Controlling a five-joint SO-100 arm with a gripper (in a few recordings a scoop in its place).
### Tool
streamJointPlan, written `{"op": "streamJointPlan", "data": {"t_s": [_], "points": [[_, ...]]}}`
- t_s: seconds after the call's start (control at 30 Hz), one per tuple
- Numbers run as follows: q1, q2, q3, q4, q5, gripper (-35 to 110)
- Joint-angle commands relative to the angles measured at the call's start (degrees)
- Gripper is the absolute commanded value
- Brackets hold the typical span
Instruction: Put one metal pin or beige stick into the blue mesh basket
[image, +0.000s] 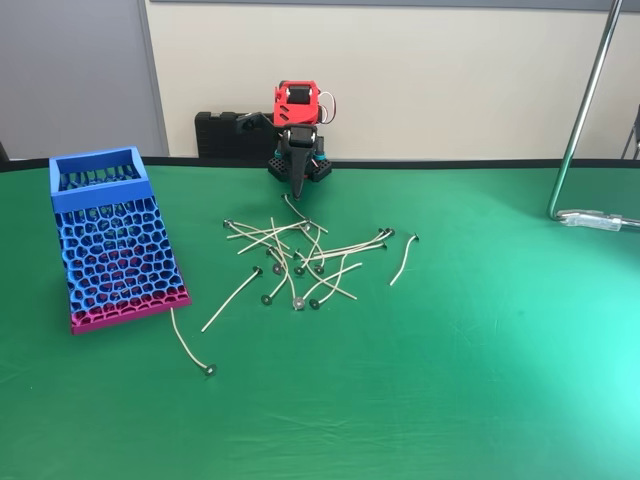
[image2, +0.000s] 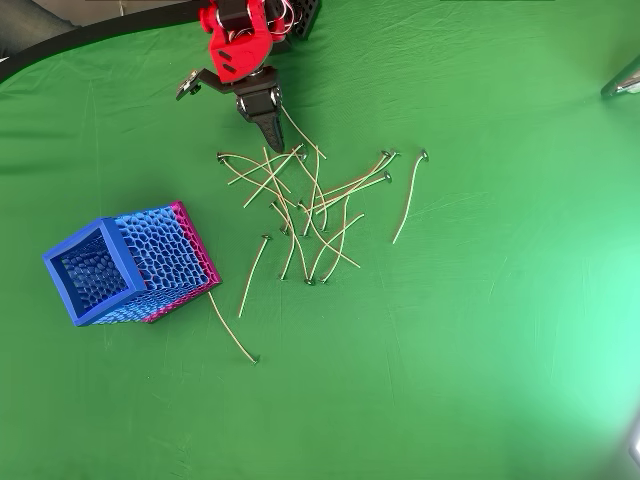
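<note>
The end effector (image: 297, 190) points down, clenched and empty, at the far edge of the sticks (image: 300, 262). The basket (image: 115, 240) stands left on the worktop (image: 480, 350).

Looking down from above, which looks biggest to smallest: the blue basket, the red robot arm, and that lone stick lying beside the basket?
1. Blue mesh basket, clearly the bulkiest.
2. Red arm, though the picture's top edge cuts it off.
3. Lone stick, long but very thin.

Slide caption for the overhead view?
Red arm's gripper poised at the edge of scattered sticks on green table; blue mesh basket stands apart.
</note>
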Motion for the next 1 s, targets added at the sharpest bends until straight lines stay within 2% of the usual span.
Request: {"op": "streamJointPlan", "data": {"t_s": [0.0,0.97], "points": [[0.44,0.44,0.18,0.35,0.26,1],[0.70,0.44,0.18,-0.53,0.79,1]]}}
